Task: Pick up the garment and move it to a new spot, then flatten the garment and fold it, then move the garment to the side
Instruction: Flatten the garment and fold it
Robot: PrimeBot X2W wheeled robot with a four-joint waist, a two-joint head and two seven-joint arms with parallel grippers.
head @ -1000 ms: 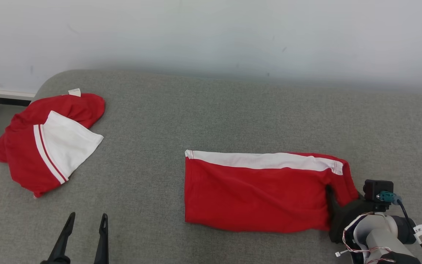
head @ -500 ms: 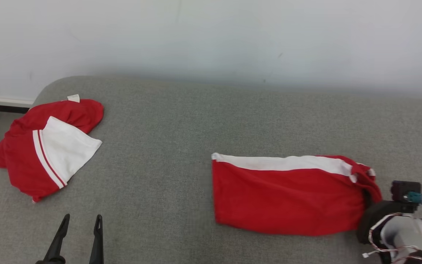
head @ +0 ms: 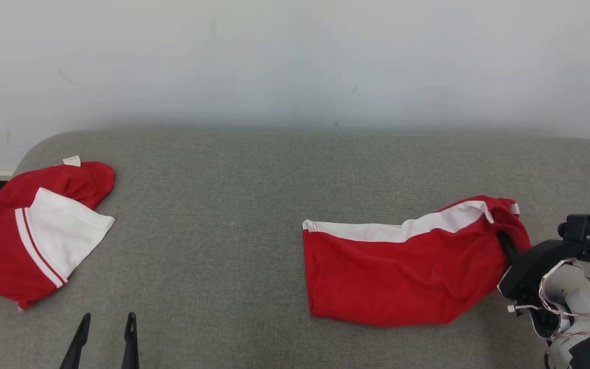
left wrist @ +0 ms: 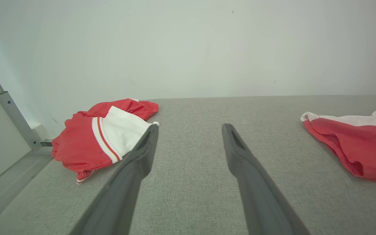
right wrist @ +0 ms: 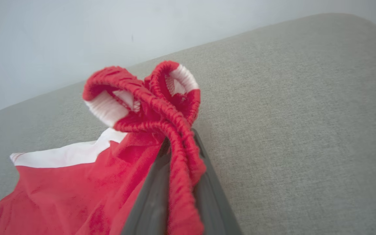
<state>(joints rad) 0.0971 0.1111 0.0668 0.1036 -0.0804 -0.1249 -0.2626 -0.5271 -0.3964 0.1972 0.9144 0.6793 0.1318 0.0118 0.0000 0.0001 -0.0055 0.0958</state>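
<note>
Pinching the gathered elastic waistband of the red garment (head: 397, 271) with the white stripe, the right gripper (head: 504, 245) is closed tight on the cloth at the right of the head view. The waistband end is lifted off the grey counter (head: 213, 205). The rest of the garment lies folded on it, right of centre. In the right wrist view the waistband bunches into loops above the fingertips. Left gripper (head: 108, 316) is at lower left, fingers spread wide, holding nothing. A second red-and-white garment (head: 34, 230) lies crumpled at the far left, well apart.
</note>
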